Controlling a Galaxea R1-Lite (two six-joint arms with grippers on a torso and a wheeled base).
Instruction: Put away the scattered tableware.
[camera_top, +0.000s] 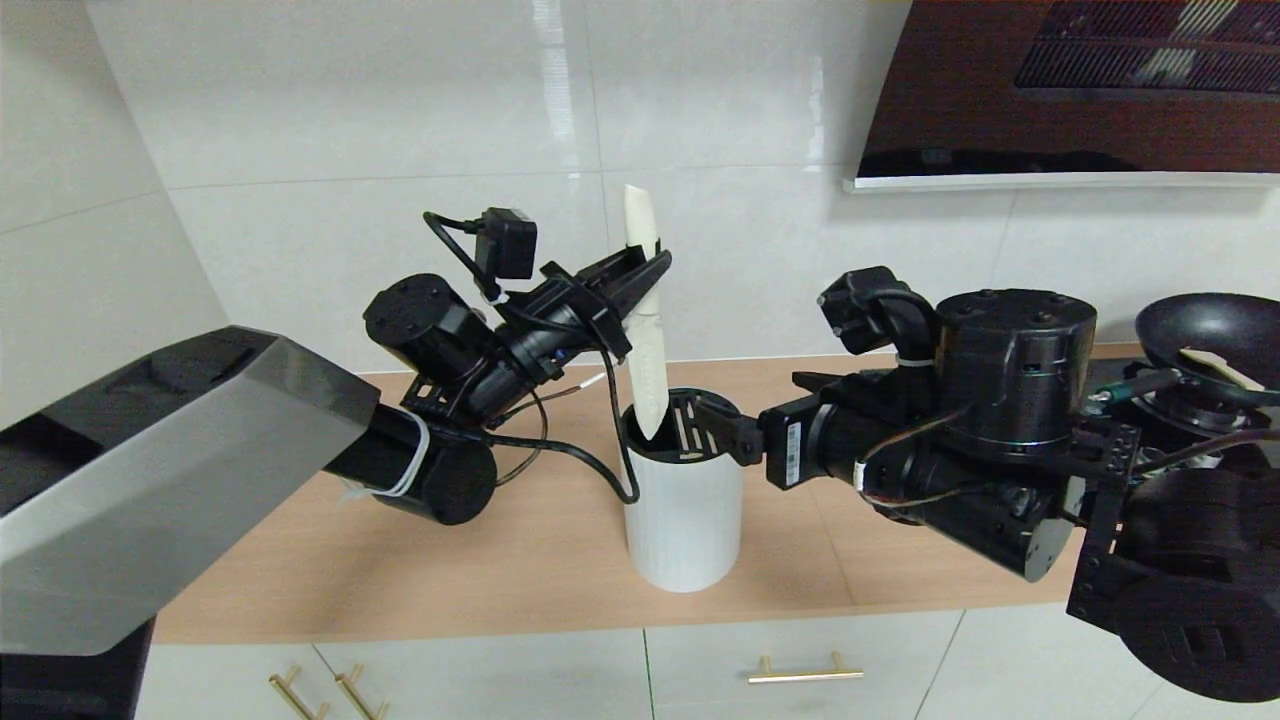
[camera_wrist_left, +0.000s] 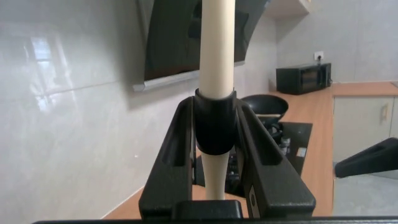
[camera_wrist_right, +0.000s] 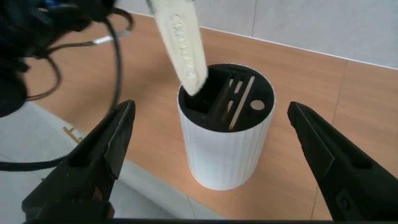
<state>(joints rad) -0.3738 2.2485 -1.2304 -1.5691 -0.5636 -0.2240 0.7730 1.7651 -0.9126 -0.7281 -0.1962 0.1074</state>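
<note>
A cream knife (camera_top: 647, 370) stands nearly upright, its blade tip just above the black slotted top of a white cylindrical holder (camera_top: 683, 520) on the wooden counter. My left gripper (camera_top: 645, 275) is shut on the knife's handle (camera_wrist_left: 216, 50), above the holder. In the left wrist view, that left gripper (camera_wrist_left: 216, 124) clamps the handle between its black fingers. My right gripper (camera_top: 715, 425) sits at the holder's right rim, open and empty. From the right wrist, the right gripper (camera_wrist_right: 210, 107) straddles the holder (camera_wrist_right: 227, 155), and the knife blade (camera_wrist_right: 180, 43) hangs over the opening.
A black pan (camera_top: 1210, 335) rests on the stove at the far right, under a dark range hood (camera_top: 1070, 90). The wooden counter (camera_top: 500, 560) has bare room left of the holder. White cabinets with gold handles (camera_top: 805, 672) lie below. A tiled wall stands close behind.
</note>
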